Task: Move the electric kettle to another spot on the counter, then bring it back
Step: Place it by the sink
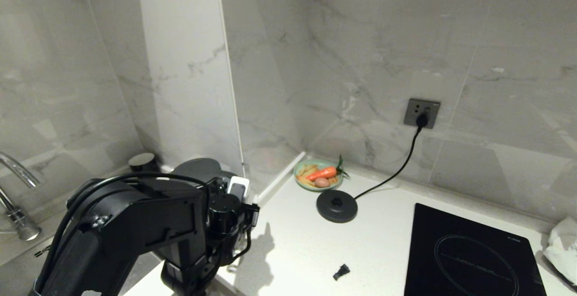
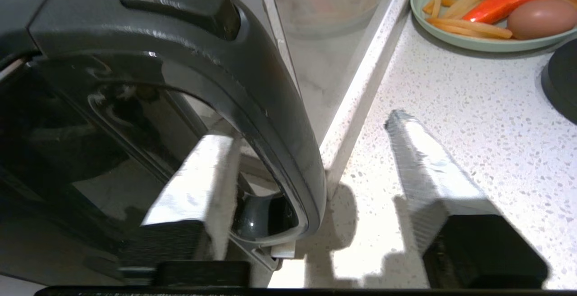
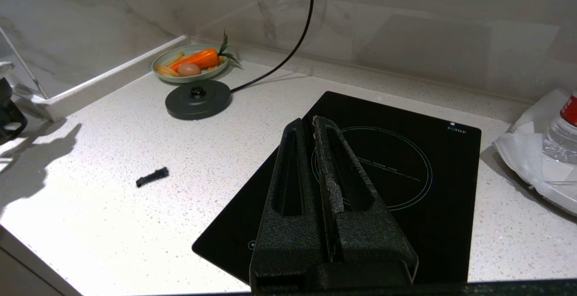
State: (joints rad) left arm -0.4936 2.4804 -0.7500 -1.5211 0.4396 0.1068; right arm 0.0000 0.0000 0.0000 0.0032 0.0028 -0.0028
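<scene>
The electric kettle (image 2: pixel 135 84) fills the left wrist view, glossy black with a grey loop handle (image 2: pixel 279 120). In the head view only its flat lid (image 1: pixel 197 169) shows behind my left arm, at the left end of the counter (image 1: pixel 293 251) by the wall corner. My left gripper (image 2: pixel 311 127) is open astride the handle. One white finger (image 2: pixel 198 183) reaches inside the loop. The other finger (image 2: pixel 428 165) stands well clear over the speckled top. My right gripper (image 3: pixel 309 122) hangs shut and empty over the hob.
The corded base disc (image 1: pixel 336 206) sits mid-counter, with a green plate (image 1: pixel 318 175) of carrot, egg and fries behind it. The black hob (image 1: pixel 469 255) lies at the right, a plastic bag (image 1: pixel 561 246) beyond it. A small black piece (image 1: pixel 341 271) lies near the front. A black cup (image 1: pixel 142 161) and a tap (image 1: pixel 16 197) are at the left.
</scene>
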